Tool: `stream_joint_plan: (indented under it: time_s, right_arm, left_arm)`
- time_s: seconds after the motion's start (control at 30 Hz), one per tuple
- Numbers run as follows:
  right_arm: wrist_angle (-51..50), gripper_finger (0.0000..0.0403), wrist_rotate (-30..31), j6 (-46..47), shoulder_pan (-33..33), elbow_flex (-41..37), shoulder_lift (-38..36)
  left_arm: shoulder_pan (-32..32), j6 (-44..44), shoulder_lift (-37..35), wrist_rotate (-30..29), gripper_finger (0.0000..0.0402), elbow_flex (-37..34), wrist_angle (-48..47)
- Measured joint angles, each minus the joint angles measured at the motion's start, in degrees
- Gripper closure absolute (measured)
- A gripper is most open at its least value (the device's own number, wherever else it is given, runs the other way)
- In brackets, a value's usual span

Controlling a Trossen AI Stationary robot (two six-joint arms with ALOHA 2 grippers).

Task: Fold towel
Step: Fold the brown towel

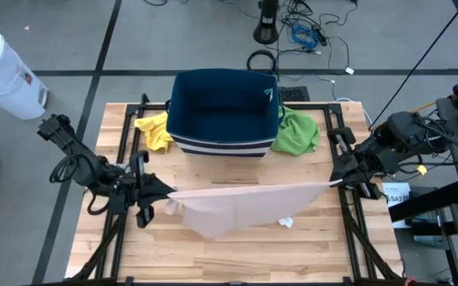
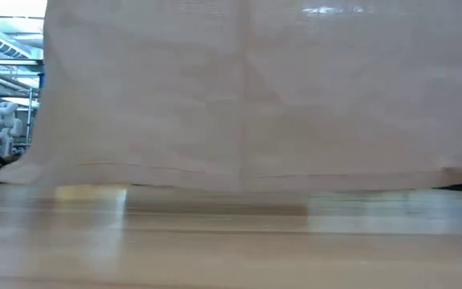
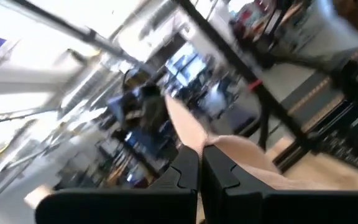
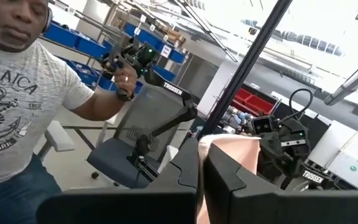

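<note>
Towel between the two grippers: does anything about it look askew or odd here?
Yes. The towel hangs unevenly: the left gripper and right gripper pinch its top corners, but the cloth bunches and sags low towards the left, its bottom edge slanting. A small white scrap lies beneath it.

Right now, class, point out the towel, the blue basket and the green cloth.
towel (image 1: 237, 202): high view, middle of the stretched pink sheet.
blue basket (image 1: 223, 145): high view, striped front wall.
green cloth (image 1: 296, 133): high view, middle of the crumpled heap.

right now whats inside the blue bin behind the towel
The blue bin looks empty in the high view: only its dark floor shows. A yellow cloth and a green cloth lie outside it. In the low view the towel hides it.
</note>
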Motion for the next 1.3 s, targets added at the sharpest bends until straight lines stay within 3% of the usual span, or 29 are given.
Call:
stream_joint_plan:
  time_s: [0.17, 0.23, 0.43, 0.57, 0.67, 1.0, 1.1, 1.2, 1.3]
  right_arm:
    - [-6.9, 0.0403, 8.6, 1.5, 0.1, 0.1, -0.3]
    - [-12.2, 0.0403, 13.0, 2.2, 0.1, 0.1, 0.1]
    - [-27.4, 0.0386, 33.5, 5.9, 0.1, 0.1, 2.3]
    - [-34.3, 0.0369, 46.6, 9.7, 0.1, 0.1, 4.2]
    - [-38.7, 0.0353, 51.6, 12.7, 0.0, 0.1, 5.9]
    - [-45.4, 0.0241, 52.4, 18.6, 0.0, 0.0, 9.3]
    - [-44.9, 0.0217, 48.6, 21.0, 0.0, 0.0, 9.8]
    - [-43.3, 0.0209, 41.1, 23.2, 0.1, -0.2, 10.8]
    - [-40.3, 0.0211, 34.6, 24.3, 0.1, -2.4, 12.2]
  left_arm:
    - [2.7, -5.4, 1.1, -12.3, 0.0401, 0.0, -9.7]
    - [5.4, -11.4, 2.2, -12.8, 0.0399, 0.0, -15.1]
    - [13.6, -25.7, 7.2, -13.1, 0.0379, 0.0, -27.7]
    - [18.7, -29.0, 11.8, -13.3, 0.0371, 0.0, -31.0]
    - [20.7, -29.2, 15.2, -13.3, 0.036, 0.0, -31.1]
    - [22.0, -30.7, 19.9, -15.9, 0.0285, 0.0, -31.1]
    - [21.9, -30.9, 19.9, -17.0, 0.0272, 0.0, -31.1]
    - [21.4, -33.1, 19.7, -10.4, 0.0269, 0.0, -31.0]
    - [21.3, -36.9, 19.8, 5.4, 0.0269, 0.0, -31.0]
